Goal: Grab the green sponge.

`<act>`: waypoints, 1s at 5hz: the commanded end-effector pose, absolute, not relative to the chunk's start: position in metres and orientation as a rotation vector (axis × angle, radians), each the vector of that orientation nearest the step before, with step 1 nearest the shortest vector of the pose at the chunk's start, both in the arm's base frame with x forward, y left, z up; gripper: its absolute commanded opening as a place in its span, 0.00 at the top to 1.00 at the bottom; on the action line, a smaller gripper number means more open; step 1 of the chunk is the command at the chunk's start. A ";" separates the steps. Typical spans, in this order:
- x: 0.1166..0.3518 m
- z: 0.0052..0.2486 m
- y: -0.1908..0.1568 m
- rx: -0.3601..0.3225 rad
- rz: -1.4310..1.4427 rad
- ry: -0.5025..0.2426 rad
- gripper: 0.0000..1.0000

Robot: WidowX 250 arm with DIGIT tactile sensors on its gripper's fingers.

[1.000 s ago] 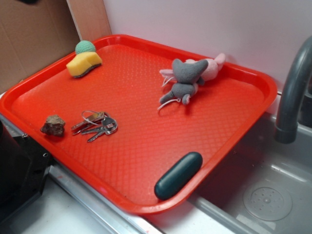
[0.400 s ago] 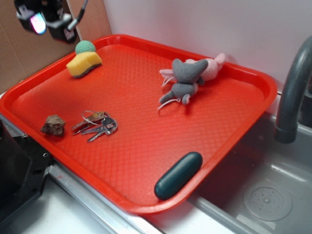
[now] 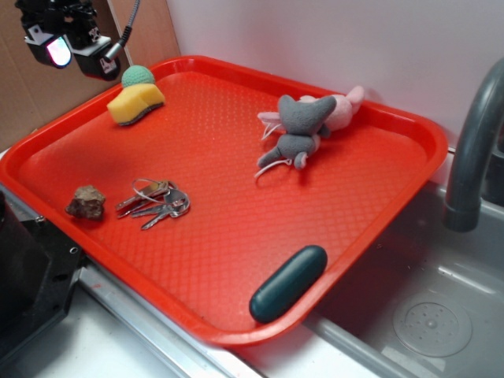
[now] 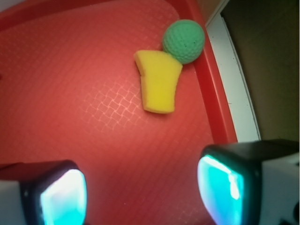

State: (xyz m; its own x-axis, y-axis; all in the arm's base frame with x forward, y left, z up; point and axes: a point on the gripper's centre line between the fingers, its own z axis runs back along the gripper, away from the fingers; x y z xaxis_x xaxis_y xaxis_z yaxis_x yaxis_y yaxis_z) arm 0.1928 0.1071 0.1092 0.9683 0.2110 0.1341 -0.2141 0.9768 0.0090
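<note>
Your hand [image 3: 67, 49] hung in the air at the far left corner of the red tray [image 3: 394, 201], off to the left of the green sponge [image 3: 135, 103] and touching nothing. In the wrist view its two fingers [image 4: 234, 185] stood wide apart, with bare tray floor between them and the sponge lying well ahead of the gap.

You had the sponge [image 4: 159, 80] sitting yellow side up on the tray floor, close to the tray's raised rim. A teal knitted ball [image 3: 137, 75] rested right against its far end, between the sponge and the corner.

Elsewhere on your tray, a bunch of keys [image 3: 154, 201] lay near the left edge with a small brown rock [image 3: 86, 202] just beside it. A grey and pink plush toy [image 3: 309, 124] lay toward the back wall, and a dark oblong case [image 3: 288, 283] rested against the near rim. A grey faucet [image 3: 474, 150] rose over the sink [image 3: 425, 307] on the right.
</note>
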 end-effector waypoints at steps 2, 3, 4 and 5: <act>0.238 0.045 0.135 0.074 0.464 -0.136 0.00; 0.254 0.028 0.127 0.015 0.373 -0.166 0.00; 0.263 0.022 0.124 0.009 0.338 -0.157 0.00; 0.264 0.018 0.126 0.028 0.337 -0.110 1.00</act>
State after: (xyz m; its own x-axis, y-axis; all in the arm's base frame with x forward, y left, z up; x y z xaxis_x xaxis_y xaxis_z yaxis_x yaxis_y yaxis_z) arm 0.2590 0.1252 0.0161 0.9388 0.3294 0.1012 -0.3315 0.9434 0.0049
